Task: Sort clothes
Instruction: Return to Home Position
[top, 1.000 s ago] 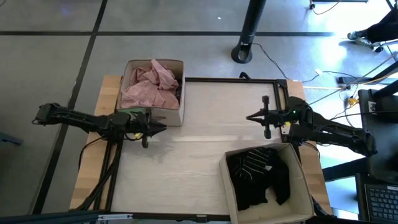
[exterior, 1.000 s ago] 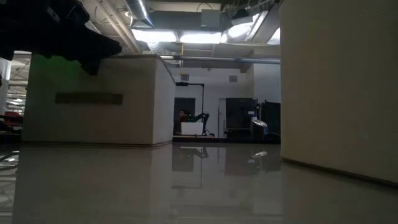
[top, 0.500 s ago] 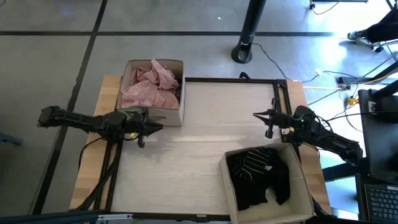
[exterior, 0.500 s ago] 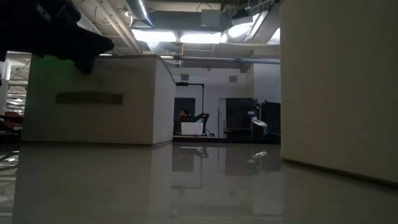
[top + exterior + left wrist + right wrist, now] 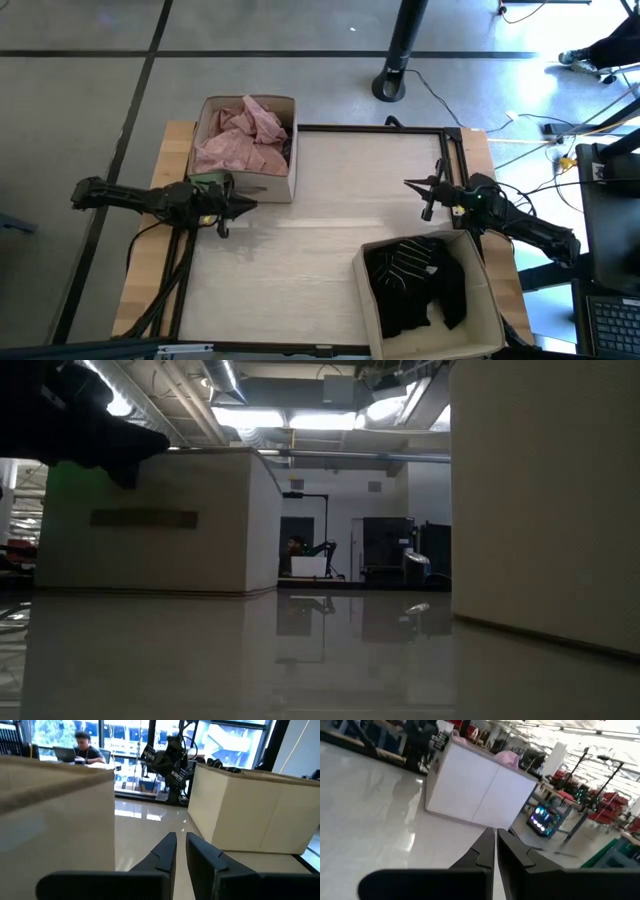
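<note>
Pale pink clothes [image 5: 240, 135] fill the cardboard box [image 5: 282, 185] at the table's far left; a tip of pink cloth [image 5: 507, 756] also shows over the box's rim in the right wrist view. Black clothes with white stripes [image 5: 412, 278] lie in the box [image 5: 365, 300] at the near right. My left gripper [image 5: 250, 204] hovers level just in front of the pink box, its fingers [image 5: 170, 845] almost together with nothing between them. My right gripper [image 5: 410, 186] hovers level beyond the black box, shut and empty.
The pale tabletop [image 5: 320, 225] lies bare between the two boxes. A black frame [image 5: 370, 128] runs along the table's far and right edges. In the low view the near-right box's wall [image 5: 545, 500] blocks the right side. A person sits at a desk in the room beyond [image 5: 85, 747].
My left gripper has drawn back toward the table's left edge, sinking a little. My right gripper has sunk lower and drawn back slightly toward the right edge, rolling a bit. Neither has taken hold of anything; the clothes and boxes have stayed put.
</note>
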`<action>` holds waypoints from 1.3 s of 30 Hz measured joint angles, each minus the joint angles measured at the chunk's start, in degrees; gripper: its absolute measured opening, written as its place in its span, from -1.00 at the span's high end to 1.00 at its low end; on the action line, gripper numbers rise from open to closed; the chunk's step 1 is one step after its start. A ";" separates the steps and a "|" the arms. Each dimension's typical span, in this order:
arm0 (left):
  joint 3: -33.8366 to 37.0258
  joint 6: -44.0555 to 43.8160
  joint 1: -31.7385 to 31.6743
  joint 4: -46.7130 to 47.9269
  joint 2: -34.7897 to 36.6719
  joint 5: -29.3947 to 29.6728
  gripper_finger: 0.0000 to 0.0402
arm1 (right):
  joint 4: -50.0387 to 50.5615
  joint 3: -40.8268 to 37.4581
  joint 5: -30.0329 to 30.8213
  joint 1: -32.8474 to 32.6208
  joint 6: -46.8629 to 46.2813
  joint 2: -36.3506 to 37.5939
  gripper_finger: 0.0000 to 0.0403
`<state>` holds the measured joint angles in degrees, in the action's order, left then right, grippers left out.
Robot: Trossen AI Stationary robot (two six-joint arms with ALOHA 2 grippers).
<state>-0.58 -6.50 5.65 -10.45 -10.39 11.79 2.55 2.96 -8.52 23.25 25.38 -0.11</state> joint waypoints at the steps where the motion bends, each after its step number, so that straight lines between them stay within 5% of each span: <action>1: 0.00 0.62 -0.02 0.52 0.89 0.01 0.85 | -0.51 -0.34 -0.16 0.00 -0.10 -0.12 0.89; 9: 0.00 4.66 -0.06 5.50 10.30 0.07 0.85 | -5.21 -1.79 -4.07 0.00 -1.43 -0.04 0.89; 16: 0.02 5.07 -0.02 7.42 9.92 4.77 0.85 | -3.81 -1.78 2.36 0.04 -2.26 -0.01 0.89; 39: 0.02 5.38 -0.04 7.44 9.88 4.92 0.85 | -2.72 -1.68 2.52 0.02 -2.64 -0.01 0.89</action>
<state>-0.56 -1.13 5.61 -3.01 -0.51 16.71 -0.16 1.28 -6.00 23.27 22.74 -0.12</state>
